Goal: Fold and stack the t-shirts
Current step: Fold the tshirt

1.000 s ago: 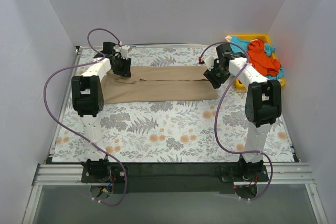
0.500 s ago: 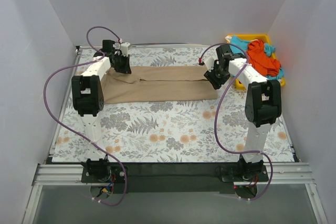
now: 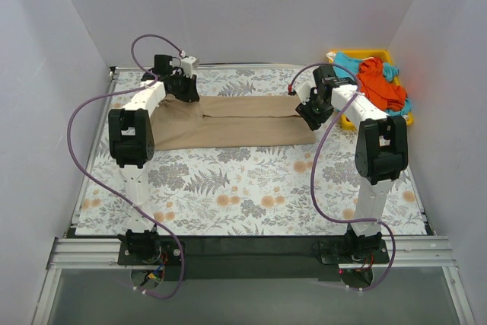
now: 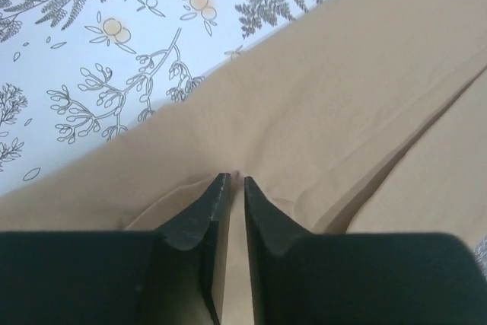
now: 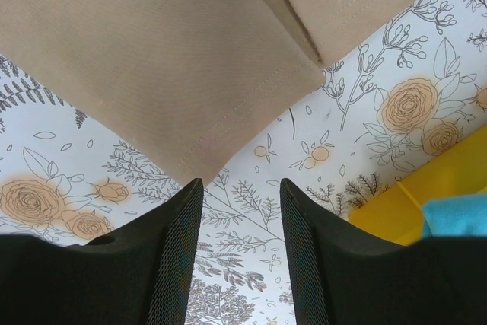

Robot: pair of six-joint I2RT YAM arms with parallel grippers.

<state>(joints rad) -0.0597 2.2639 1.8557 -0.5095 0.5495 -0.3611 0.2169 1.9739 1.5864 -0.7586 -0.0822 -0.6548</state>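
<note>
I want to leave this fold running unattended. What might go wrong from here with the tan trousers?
1. The left gripper has only a thin fingertip pinch of the tan trousers, so the fabric may slip when lifted.
2. The right gripper is open just off the trousers' corner, holding nothing. A one-sided pull would likely skew the fold.
3. The right arm works close to the yellow tray, and the orange t-shirt heaped there might snag.
</note>
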